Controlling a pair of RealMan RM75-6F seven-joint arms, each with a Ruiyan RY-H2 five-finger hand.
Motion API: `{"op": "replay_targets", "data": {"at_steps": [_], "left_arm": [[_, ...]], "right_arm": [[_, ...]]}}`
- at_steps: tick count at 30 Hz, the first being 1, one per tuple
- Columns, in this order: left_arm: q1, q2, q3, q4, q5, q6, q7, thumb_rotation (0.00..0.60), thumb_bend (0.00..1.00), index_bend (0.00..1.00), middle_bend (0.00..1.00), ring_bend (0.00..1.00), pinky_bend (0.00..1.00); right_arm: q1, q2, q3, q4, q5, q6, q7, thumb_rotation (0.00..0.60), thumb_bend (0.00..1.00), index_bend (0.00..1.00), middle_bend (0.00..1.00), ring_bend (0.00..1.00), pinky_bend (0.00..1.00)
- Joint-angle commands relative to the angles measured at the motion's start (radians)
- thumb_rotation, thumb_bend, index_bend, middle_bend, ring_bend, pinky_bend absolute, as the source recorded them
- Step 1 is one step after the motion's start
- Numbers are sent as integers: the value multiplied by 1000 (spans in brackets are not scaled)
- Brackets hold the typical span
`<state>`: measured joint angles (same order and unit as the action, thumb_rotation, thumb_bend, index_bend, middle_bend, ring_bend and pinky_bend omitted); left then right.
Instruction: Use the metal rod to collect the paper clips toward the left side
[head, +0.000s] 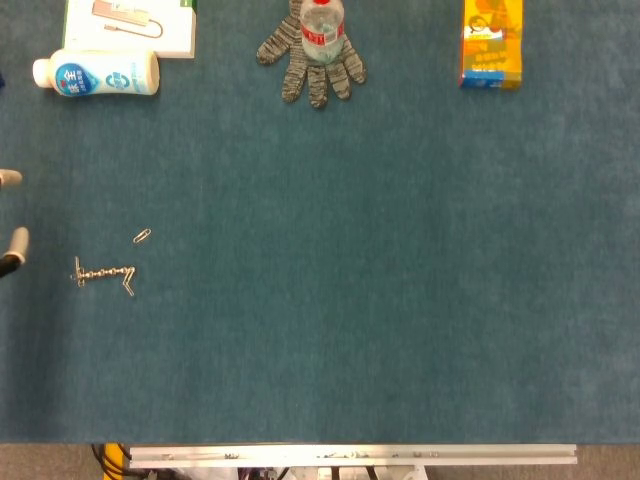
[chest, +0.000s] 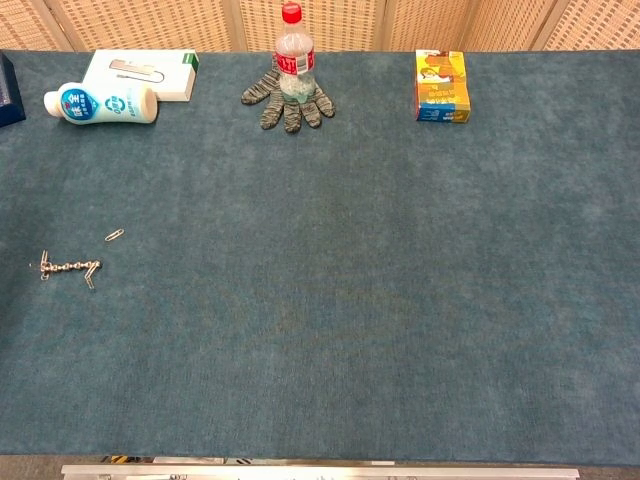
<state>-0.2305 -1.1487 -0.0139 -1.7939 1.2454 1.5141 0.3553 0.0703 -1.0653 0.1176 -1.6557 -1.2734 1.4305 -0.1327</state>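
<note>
Head view, far left edge: only two pale fingertips (head: 17, 243) of the left hand (head: 10, 255) show, apart from each other, holding nothing; right hand out of frame in both views. Thin silvery metal rod (head: 100, 272) lies flat at lower left on the blue felt tabletop (head: 380, 280), small wire paper clips (head: 127, 281) touching its right end. One loose paper clip (head: 142, 237) just above. White plastic bottle (head: 96, 73) upper left; grey knitted glove (head: 312, 62) top centre, well apart.
</note>
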Motion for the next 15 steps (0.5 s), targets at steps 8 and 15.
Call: {"op": "replay_targets", "data": {"at_steps": [8,15], "left_arm": [[65,40,11,27,50,42,-38,600,317,326,122,46,46],[76,37,4,38,64,27,-41,600,318,329,122,46,48]], "right_arm": [[-38,10,-24,-75,9,30,-38,600,1,307,67,0,0],[-42,55,-14,-125,-23,66,-68,600,1,307,67,0,0]]}}
